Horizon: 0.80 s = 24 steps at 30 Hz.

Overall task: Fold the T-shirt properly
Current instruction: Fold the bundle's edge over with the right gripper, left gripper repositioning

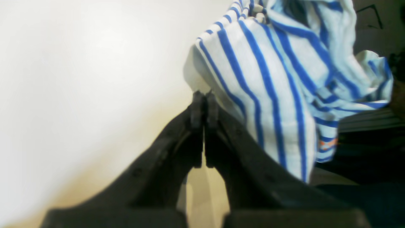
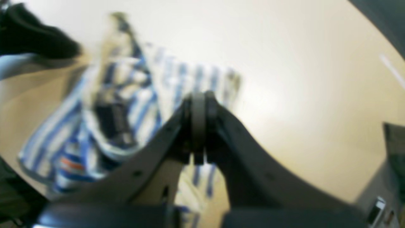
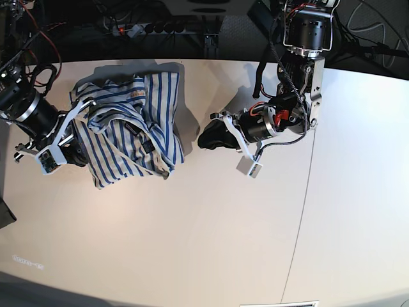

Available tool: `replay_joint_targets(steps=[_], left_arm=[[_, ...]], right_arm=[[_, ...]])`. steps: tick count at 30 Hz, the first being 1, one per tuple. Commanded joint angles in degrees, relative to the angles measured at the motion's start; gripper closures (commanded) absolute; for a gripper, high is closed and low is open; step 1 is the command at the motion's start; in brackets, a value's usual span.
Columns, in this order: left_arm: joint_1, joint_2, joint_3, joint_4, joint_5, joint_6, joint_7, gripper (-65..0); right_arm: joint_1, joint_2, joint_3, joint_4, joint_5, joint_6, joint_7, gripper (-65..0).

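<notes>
The T-shirt [image 3: 131, 121], white with blue stripes, lies crumpled in a heap at the table's back left. My right gripper [image 3: 77, 153] sits at the heap's left edge. In the blurred right wrist view that gripper [image 2: 199, 98] is shut, its tips over the striped T-shirt [image 2: 126, 104]. Whether cloth is pinched between them I cannot tell. My left gripper [image 3: 203, 141] hovers just right of the heap, apart from it. In the left wrist view it [image 1: 204, 95] is shut on nothing, and the T-shirt [image 1: 272, 82] rises in folds to its right.
The pale table [image 3: 211, 236] has a seam [image 3: 305, 192] running front to back on its right part. A power strip [image 3: 147, 27] and cables lie beyond the back edge. A dark object [image 3: 5, 214] shows at the left edge.
</notes>
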Motion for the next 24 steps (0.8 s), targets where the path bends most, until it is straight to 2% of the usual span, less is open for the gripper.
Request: replay_joint_targets(steps=[1, 4, 8, 14, 19, 24], left_arm=[[-0.1, 0.0, 0.1, 0.3, -1.0, -0.7, 1.9, -0.9], [-0.1, 0.0, 0.1, 1.2, -1.3, -0.7, 1.9, -0.9], [-0.1, 0.0, 0.1, 2.8, -1.3, -0.6, 1.9, -0.9], [-0.5, 0.0, 0.1, 3.4, -1.3, -0.7, 1.9, -0.9], [-0.6, 0.0, 0.1, 3.4, -1.3, -0.7, 1.9, -0.9], [-0.9, 0.0, 0.1, 3.5, -1.4, -0.7, 2.8, -0.9]], right_arm=[[0.4, 2.1, 0.6, -0.6, 1.6, 2.4, 0.0, 0.0], [0.4, 3.5, 0.5, -4.2, 5.0, 2.5, -1.2, 0.0], [0.4, 3.6, 0.5, -5.7, 5.2, 2.5, -0.7, 0.0], [0.4, 3.6, -0.9, -5.9, 8.9, 2.6, -1.7, 0.0], [0.1, 3.6, -7.2, -5.9, 9.9, 2.6, -4.7, 0.0], [-1.9, 3.1, -14.4, -5.8, 9.8, 2.6, -4.9, 0.0]])
